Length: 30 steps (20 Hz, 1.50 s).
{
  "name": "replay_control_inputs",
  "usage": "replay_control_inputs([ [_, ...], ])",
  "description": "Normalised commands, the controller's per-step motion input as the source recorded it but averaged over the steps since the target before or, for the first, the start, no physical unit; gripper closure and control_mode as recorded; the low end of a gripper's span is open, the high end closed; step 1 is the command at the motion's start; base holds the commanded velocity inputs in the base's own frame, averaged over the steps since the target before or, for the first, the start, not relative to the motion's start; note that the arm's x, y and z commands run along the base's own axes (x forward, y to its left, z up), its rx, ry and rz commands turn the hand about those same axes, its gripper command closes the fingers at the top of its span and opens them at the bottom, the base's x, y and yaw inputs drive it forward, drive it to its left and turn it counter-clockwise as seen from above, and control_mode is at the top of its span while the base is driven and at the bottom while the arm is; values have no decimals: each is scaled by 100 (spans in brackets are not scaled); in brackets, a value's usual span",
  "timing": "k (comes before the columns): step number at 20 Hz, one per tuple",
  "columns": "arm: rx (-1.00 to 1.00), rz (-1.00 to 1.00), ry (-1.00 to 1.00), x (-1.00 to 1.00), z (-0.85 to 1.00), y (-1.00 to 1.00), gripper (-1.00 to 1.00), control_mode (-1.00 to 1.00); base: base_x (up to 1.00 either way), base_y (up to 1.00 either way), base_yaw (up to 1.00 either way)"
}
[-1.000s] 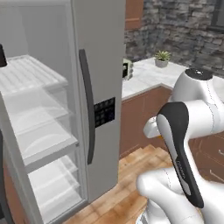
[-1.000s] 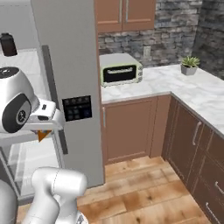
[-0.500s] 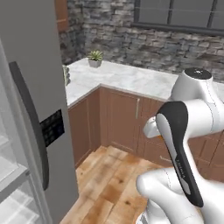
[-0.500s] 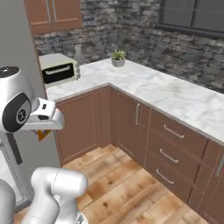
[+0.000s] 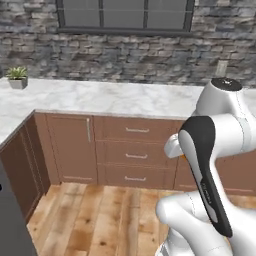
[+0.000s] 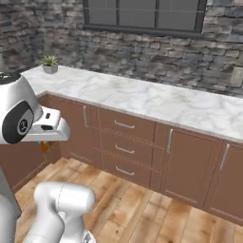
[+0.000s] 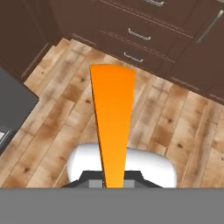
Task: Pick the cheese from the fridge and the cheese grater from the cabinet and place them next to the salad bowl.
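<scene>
The gripper (image 7: 113, 183) pinches the cheese (image 7: 113, 118), whose long axis runs from it toward twelve o'clock over the wooden floor (image 7: 175, 127).

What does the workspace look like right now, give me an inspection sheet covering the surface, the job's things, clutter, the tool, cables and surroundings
Surface: pale marble counter running along the stone wall and round a corner, over brown drawer units.
Job's things: the cheese, an orange wedge, is held in the tool and hangs above the wooden floor; a bit of orange also shows under the hand in the right base view.
Clutter: a small potted plant at the far corner of the counter.
Tool: shut on the cheese, carried high over the floor, away from the counter.
Cables: nothing seen.
Surroundings: grey stone wall, a dark-framed window above it, a wall outlet.
</scene>
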Motion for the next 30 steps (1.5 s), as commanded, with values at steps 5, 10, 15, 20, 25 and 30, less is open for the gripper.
replay_control_inputs([
  [5,0,0,0,0,0,0,100,100,0,-39,-65],
  [10,0,0,0,0,0,0,100,100,11,-23,-66],
  [15,0,0,0,0,0,0,100,100,30,-2,-67],
  [20,0,0,0,0,0,0,100,100,26,0,-66],
  [25,0,0,0,0,0,0,100,100,5,0,-60],
  [30,0,0,0,0,0,0,100,100,38,0,-64],
])
